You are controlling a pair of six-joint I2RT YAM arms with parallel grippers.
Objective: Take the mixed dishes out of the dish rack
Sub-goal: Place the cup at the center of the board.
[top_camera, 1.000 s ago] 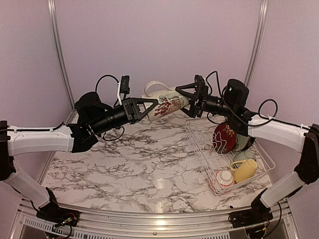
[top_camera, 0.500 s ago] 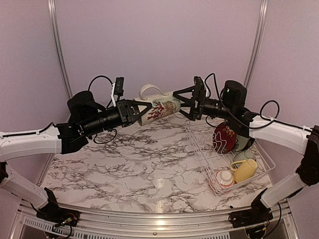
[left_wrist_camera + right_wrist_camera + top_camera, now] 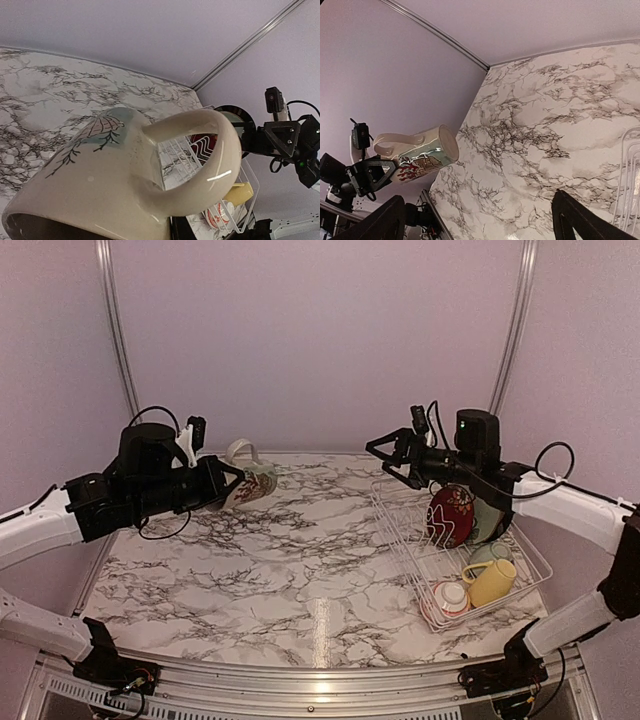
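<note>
White wire rack [image 3: 398, 545], at four o'clock on the marble table [image 3: 280, 580], holds a red plate [image 3: 450, 515], green plate [image 3: 494, 519], yellow mug [image 3: 492, 583] and red-rimmed bowl [image 3: 448, 598]: all outstanding. Cream mug [image 3: 252, 483] is out, aloft at ten o'clock, clamped in my left pincer [image 3: 230, 486], not set down. My right pincer [image 3: 382, 458] hangs apart, empty, at two o'clock. Assessment: unloading barely begun.

no readable text anywhere

The dish rack [image 3: 396, 540] sits right on the table [image 3: 290, 580], plates [image 3: 450, 515] behind, mug [image 3: 492, 582] and bowl [image 3: 450, 597] in front; the printed mug [image 3: 250, 483] hangs left.
</note>
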